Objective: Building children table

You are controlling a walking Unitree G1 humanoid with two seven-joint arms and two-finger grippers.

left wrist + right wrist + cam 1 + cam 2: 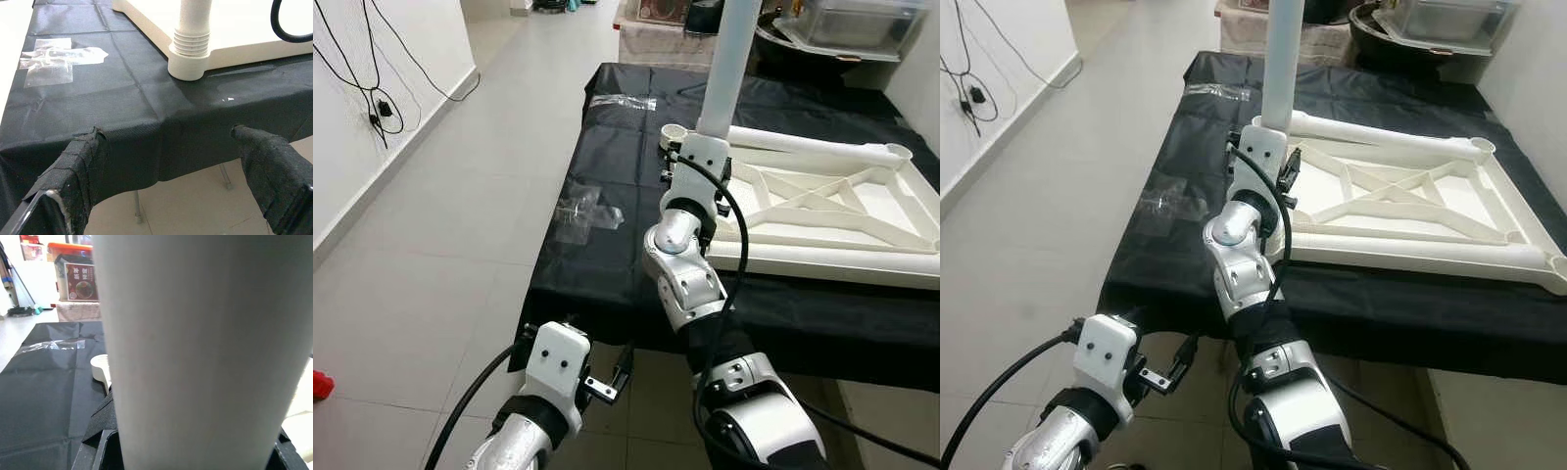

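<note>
Nearest the camera, the left gripper [607, 380] is at the near edge of the table [607, 284], its fingers [80, 161] spread wide and holding nothing; its wrist view looks at the black cloth [122, 107] draped over that edge.

Just beyond, the right gripper [1263, 166] reaches over the table and has its fingers closed around a white table leg [729, 59], which stands upright. The leg's ribbed lower end [191, 41] sits in the corner socket [188, 66] of the white tabletop frame [842, 211], which lies upside down on the cloth. Whether the leg is fully home in the socket cannot be told.

Farther along the cloth lie pieces of clear tape. Past the table stand a cardboard box [80, 281] and a clear storage tub [857, 24].

The likely trouble is the leg going in crooked: the grip is low on a tall leg, so any tilt of the wrist could jam the ribbed end or lever the light frame up and slide it across the cloth. With the left gripper at the edge, nothing steadies the frame against that push. Letting go too soon could also let a loose leg topple.
</note>
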